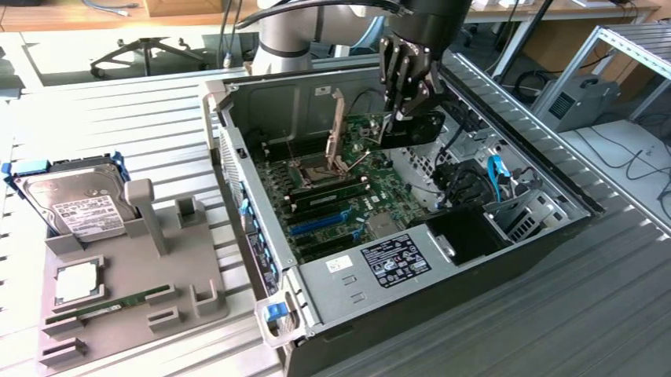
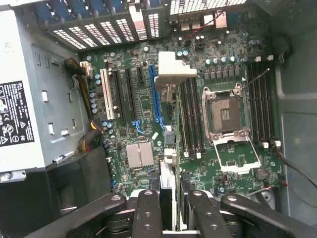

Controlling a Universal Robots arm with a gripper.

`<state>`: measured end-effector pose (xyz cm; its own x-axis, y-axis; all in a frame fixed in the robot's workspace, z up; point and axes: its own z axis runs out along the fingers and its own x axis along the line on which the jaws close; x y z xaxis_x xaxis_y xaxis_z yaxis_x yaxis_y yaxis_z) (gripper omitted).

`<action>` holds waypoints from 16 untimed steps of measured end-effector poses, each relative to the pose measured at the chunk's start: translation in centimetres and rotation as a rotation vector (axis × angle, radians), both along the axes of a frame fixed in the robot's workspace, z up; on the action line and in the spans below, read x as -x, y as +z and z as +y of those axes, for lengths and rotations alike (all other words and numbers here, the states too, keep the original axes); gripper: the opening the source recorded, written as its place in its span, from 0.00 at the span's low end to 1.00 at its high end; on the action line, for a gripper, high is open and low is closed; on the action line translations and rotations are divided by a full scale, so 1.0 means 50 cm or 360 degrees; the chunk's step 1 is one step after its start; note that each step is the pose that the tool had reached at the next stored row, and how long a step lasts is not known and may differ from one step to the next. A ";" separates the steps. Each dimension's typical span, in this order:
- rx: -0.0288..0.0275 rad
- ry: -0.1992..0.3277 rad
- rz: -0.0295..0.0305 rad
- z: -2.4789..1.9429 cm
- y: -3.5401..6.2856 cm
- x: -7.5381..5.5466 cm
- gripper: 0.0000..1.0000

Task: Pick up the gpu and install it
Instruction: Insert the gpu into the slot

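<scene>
An open computer case [image 1: 223, 133] lies on the table with its green motherboard [image 1: 362, 184] exposed. My gripper [image 1: 405, 110] hangs over the middle of the board, shut on the gpu [image 1: 412, 129], a black card held on edge above the slots. In the wrist view the gpu [image 2: 168, 148] runs edge-on away from my gripper [image 2: 171, 201], its pale metal end bracket [image 2: 173, 74] at the far end. It hovers just beside the blue expansion slot [image 2: 157, 94] and is apart from the motherboard [image 2: 138, 104].
A silver hard drive [image 1: 78, 200] and a thin RAM stick [image 1: 110, 306] sit on a grey holder [image 1: 157, 290] at the exterior view's left. The power supply [image 1: 394, 259] fills the case's near end. An open CPU socket [image 2: 225, 114] and RAM slots [image 2: 190, 114] flank the card.
</scene>
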<state>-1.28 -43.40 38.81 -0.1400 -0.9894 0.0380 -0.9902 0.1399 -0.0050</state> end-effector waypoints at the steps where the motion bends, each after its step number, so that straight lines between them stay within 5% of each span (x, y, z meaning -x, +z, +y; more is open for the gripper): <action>1: 0.00001 0.0000 0.00001 0.0000 0.000 0.000 0.26; 9: -0.00043 0.0096 -0.00002 0.0000 0.000 0.000 0.26; 10: -0.00225 0.0096 -0.00008 0.0000 0.000 0.000 0.26; 14: -0.01474 0.0097 -0.00045 -0.0023 0.000 0.000 0.26; 15: -0.01698 0.0098 -0.00051 -0.0025 0.000 0.000 0.26; 16: -0.01811 0.0100 -0.00053 -0.0026 0.000 0.000 0.26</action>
<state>-1.29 -43.53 38.81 -0.0778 -0.9941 -0.0754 -0.9970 0.0777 0.0041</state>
